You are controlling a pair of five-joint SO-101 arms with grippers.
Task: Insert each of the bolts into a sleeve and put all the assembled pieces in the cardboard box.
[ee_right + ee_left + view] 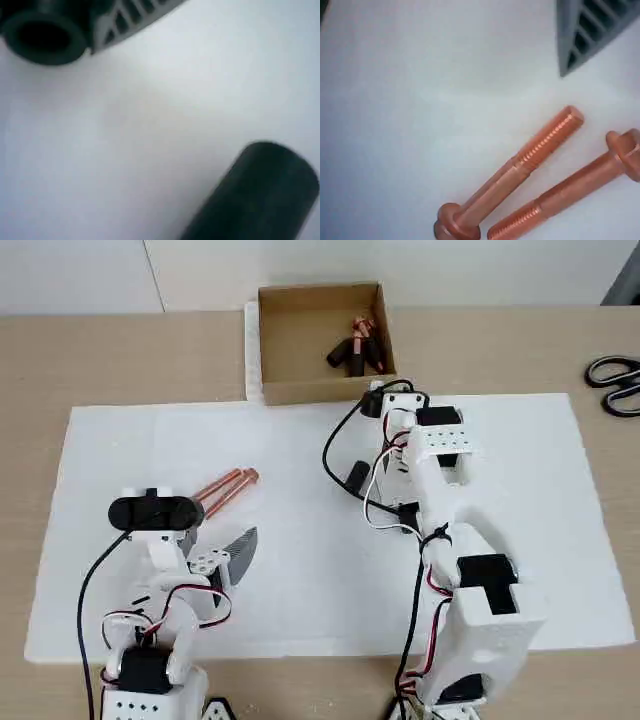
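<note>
Left gripper (218,530): fingers standing wide apart, carrying nothing, hovering just beside two copper-coloured flanged metal bolts (520,165).
Bolts: lying side by side, heads at opposite ends, on the left half of the white foam sheet (300,590).
Right gripper (392,400): sitting over the middle of the sheet, well short of the brown cardboard box (300,390); its grip cannot be told.
Black tubular sleeve (42,32): sitting at that gripper's tip.
Second black sleeve (255,195): lying near the first.
Box: holding assembled pieces (357,348) by its right wall.
Step judged in hand: picking up a bolt.
Next move: calling for closing on one shank, then lining it up with a sleeve bore.
</note>
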